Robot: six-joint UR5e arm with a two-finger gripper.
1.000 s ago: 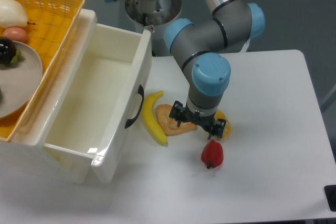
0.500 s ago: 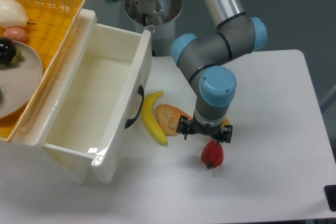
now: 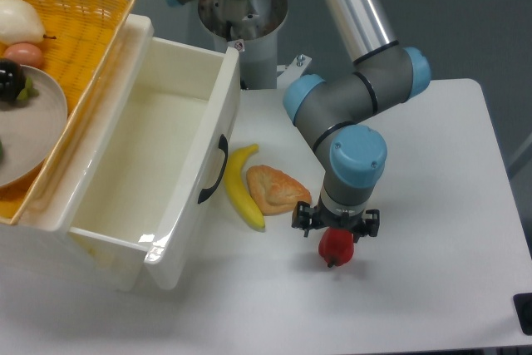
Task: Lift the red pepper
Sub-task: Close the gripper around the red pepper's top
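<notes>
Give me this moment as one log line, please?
phase: reaching | gripper: open, directly above small glossy red pepper | pepper: on white table, not lifted | nearby: yellow banana, tan pastry

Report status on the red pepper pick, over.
Gripper open, directly above red pepper, not gripping. Pepper on table. Pastry and banana off to one side, not obstructing.

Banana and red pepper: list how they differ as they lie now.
The banana is yellow, long and curved; the red pepper is red, short and rounded. The banana lies uncovered beside the white drawer; the red pepper sits right under the gripper, its top partly hidden. The banana touches the pastry; the red pepper stands apart. Both rest on the white table.
</notes>
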